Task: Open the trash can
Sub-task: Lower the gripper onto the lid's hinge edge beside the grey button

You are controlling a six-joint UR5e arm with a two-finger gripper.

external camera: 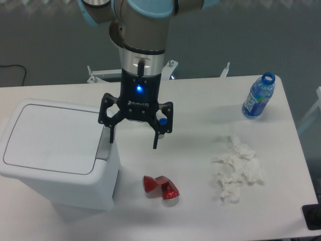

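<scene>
While the gripper (133, 137) hangs wide open and empty by the closed white trash can (57, 153) at the table's left, one finger above its grey latch tab (105, 144), a slightly off descent could miss the tab.

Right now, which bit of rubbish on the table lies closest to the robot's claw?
The red foil wrapper, just below the open gripper. The crumpled white tissues and the blue bottle sit farther right.
</scene>
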